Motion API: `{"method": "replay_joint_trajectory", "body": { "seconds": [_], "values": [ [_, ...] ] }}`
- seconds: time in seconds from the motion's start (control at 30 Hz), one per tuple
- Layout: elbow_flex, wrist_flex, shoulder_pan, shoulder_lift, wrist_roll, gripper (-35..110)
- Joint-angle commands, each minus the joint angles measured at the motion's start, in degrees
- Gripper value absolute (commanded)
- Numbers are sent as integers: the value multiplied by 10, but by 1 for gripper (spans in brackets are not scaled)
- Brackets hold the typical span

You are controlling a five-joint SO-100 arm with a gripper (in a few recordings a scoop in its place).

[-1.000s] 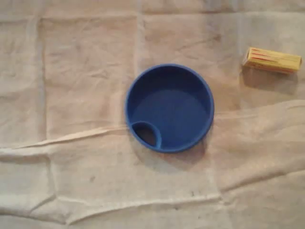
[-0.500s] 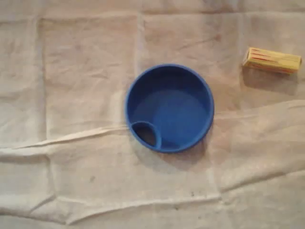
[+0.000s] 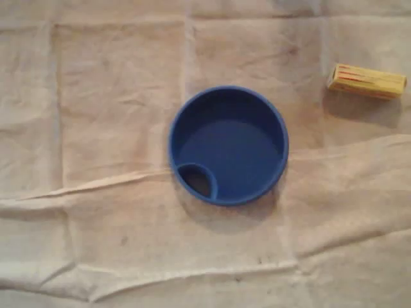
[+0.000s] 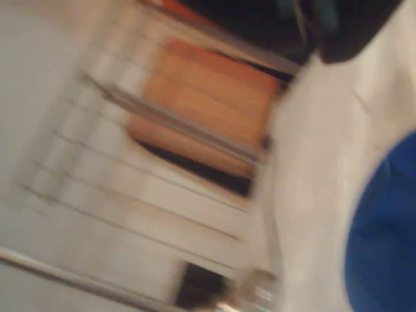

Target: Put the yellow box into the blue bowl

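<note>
A creased off-white cloth [image 3: 96,96], ridged with folds, covers the bench; at its middle sits the round, smooth blue bowl [image 3: 237,144] with a small oval pocket at its lower-left rim; the yellow box [image 3: 367,81], a slim red-striped carton, lies flat well apart at upper right; the blurred wrist view leaves the tool's state impossible to tell

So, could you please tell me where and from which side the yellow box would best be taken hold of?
Probably mid-length, across its two long sides, coming straight down from above. The yellow box lies flat on the cloth, long and narrow, running roughly left-right in the overhead view, well apart from the blue bowl.
</note>
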Motion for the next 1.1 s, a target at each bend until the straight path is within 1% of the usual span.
{"method": "replay_joint_trajectory", "body": {
  "seconds": [0.0, 0.13, 0.27, 0.33, 0.47, 0.6, 0.7, 0.83, 1.07],
  "values": [
    [-41, -44, -47, -112, 0, 0],
    [-84, -52, -106, -208, 7, 0],
    [-121, -52, -142, -296, 10, 0],
    [-134, -54, -153, -342, 28, 0],
    [-171, -58, -179, -447, 117, 0],
    [-239, -52, -214, -550, 223, 0],
    [-297, -52, -225, -619, 285, 0],
    [-366, -51, -225, -692, 342, 0],
    [-425, -58, -223, -803, 411, 0]
  ]
}}
